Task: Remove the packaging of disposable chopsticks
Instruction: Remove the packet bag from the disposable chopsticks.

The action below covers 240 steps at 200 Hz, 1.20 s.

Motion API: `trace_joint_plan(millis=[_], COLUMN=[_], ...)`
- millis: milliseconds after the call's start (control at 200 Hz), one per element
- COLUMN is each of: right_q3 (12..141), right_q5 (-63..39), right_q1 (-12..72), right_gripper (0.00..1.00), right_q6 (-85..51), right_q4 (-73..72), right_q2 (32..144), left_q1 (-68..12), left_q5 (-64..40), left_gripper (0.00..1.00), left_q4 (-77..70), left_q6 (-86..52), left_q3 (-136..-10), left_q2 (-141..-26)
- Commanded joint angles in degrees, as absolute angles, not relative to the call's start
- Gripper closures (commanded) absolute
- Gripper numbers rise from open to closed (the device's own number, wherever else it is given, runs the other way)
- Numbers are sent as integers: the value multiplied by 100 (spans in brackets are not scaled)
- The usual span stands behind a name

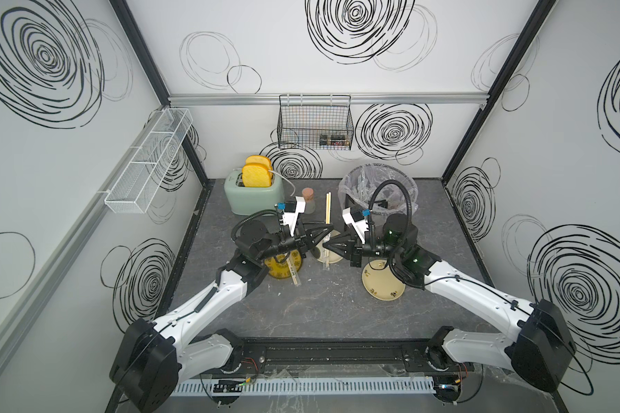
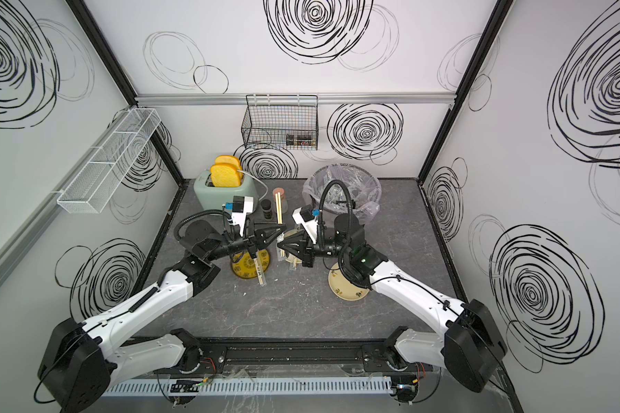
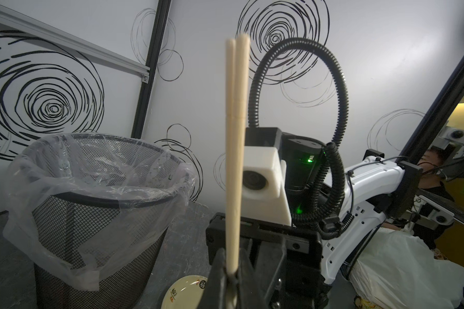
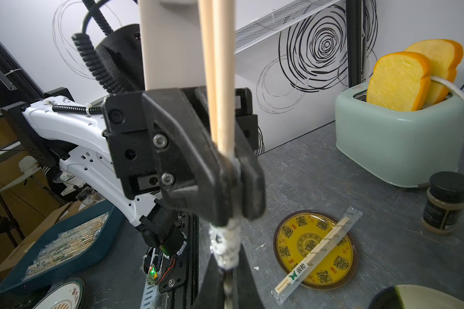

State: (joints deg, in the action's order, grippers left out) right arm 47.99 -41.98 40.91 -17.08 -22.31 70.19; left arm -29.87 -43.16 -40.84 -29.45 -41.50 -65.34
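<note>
Off to the left, a yellow patterned round plate [image 4: 287,235] on the grey table [image 1: 319,314] carries a wrapped pair of pale wooden chopsticks [image 4: 315,250], lying across it in its clear printed sleeve [image 4: 352,212]. In the middle, the left gripper [image 1: 329,227] is clamped on a bare pair of tan wooden sticks [image 3: 235,133] pointing upward. Just below, the right gripper [image 4: 227,283] pinches their bunched-up clear plastic sleeve [image 4: 225,248]. Further right stands a black mesh bin [image 3: 91,227] with a clear liner [image 3: 19,214]

A robotics lab cell dressed as a kitchen: printed panels [image 1: 265,53] behind the toaster [image 1: 255,200], a wire basket [image 1: 315,125] above it, robot arms [image 1: 208,296] before it.
</note>
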Motion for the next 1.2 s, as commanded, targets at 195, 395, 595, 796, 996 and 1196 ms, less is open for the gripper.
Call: trace_joint_plan(millis=[195, 395, 595, 796, 996, 1196], right_q3=[4696, 4581, 4880, 4961, 5027, 4946], right_q5=[-4634, -4878, -5445, -5556, -5440, -5236], right_q1=[3918, 3854, 3878, 3957, 3947, 3949], right_gripper=[51, 49, 49, 49, 61, 100], right_q6=[-1998, -2161, -2338, -2443, -2443, -2408], right_q4=[-2714, -2722, -2756, -2997, -2971, -2918], right_q2=[6978, 7021, 7304, 7487, 7420, 7341], left_q1=[-2894, -2887, -2927, -2961, -2971, -2975], left_q5=[-4503, -4548, -4591, -4563, -4567, -4549], left_gripper=[100, 100, 100, 100, 100, 69], left_q4=[-4949, -5397, -5281, -5212, -5037, -5054], left_q6=[-3779, -4016, -3957, -3911, -3808, -3819], left_q3=[-3933, -3935, -3898, -3852, -3836, -3843], left_q2=[-6327, -6390, -6440, -6445, -6432, -6428])
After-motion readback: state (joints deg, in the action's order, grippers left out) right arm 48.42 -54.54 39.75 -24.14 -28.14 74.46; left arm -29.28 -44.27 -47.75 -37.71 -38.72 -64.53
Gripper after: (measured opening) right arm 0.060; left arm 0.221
